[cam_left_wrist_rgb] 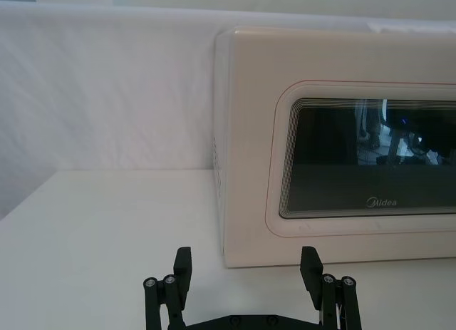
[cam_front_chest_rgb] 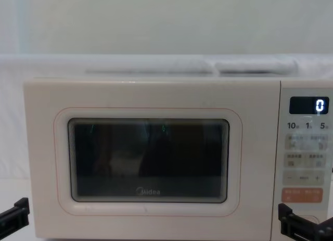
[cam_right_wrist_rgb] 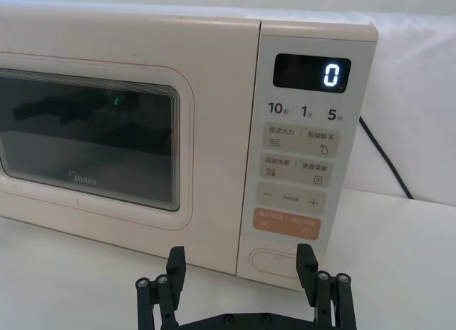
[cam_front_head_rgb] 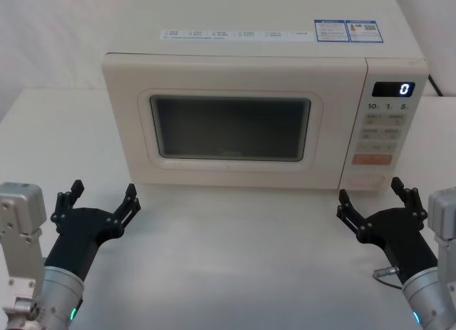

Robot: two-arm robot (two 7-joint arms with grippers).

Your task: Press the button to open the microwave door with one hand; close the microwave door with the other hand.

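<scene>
A: Looking down from the head view, we see the microwave door (cam_front_head_rgb: pixel 231 127) flush with the cream casing, shut, its dark window facing us. Where do we find the button (cam_front_head_rgb: pixel 368 179)?

B: We find it at the very bottom of the control panel (cam_front_head_rgb: pixel 385 130), right of the door, just under the orange key pair (cam_front_head_rgb: pixel 372 159). The display (cam_front_head_rgb: pixel 392 89) above reads 0.

A: And our left tool (cam_front_head_rgb: pixel 102 199)?

B: We see it low over the white surface (cam_front_head_rgb: pixel 235 259), in front of the door's left corner, its prongs spread wide and gripping nothing.

A: The right tool (cam_front_head_rgb: pixel 376 201)?

B: It hangs before the control panel with its prongs wide apart too, empty. In the right wrist view we see the button (cam_right_wrist_rgb: pixel 276 261) between its fingertips (cam_right_wrist_rgb: pixel 307 258), near but not touching.
</scene>
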